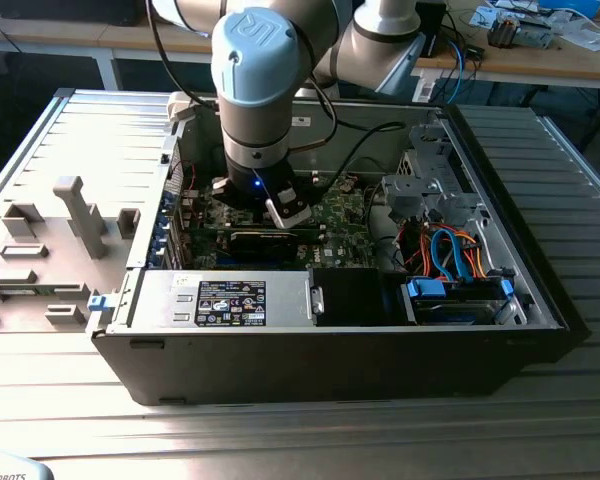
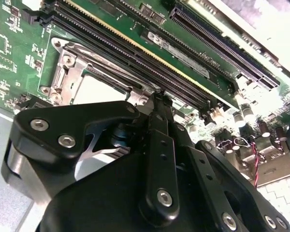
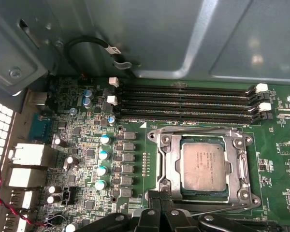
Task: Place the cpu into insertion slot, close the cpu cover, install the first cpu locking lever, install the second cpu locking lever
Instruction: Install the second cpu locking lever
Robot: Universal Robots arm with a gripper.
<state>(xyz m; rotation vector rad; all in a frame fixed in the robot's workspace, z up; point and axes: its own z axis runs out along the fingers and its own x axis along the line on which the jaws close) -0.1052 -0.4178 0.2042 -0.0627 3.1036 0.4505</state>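
Note:
The cpu [image 3: 203,166], a square chip with a dull silver top, lies flat in the insertion slot [image 3: 203,195] of the green board. The cpu cover [image 3: 238,164] is down around it as a metal frame. A thin wire lever [image 3: 198,129] runs along the socket's side by the memory slots, and another [image 3: 224,210] along the opposite side. My gripper [image 3: 160,205] is shut, its black tips at the socket's edge close to that second lever. In the second wrist view the gripper [image 2: 159,96] stands just beside the cpu [image 2: 99,89] and cover [image 2: 67,72]. In the exterior view the gripper [image 1: 270,205] is low inside the open computer case.
Long black memory slots [image 3: 183,104] lie beside the socket, with capacitors [image 3: 104,154] and rear ports [image 3: 29,154] further along. The case wall [image 3: 135,34] rises close behind. The power supply [image 1: 230,300], drive cage and cables [image 1: 450,260] fill the case; grey fixtures [image 1: 80,215] stand on the exterior view's left.

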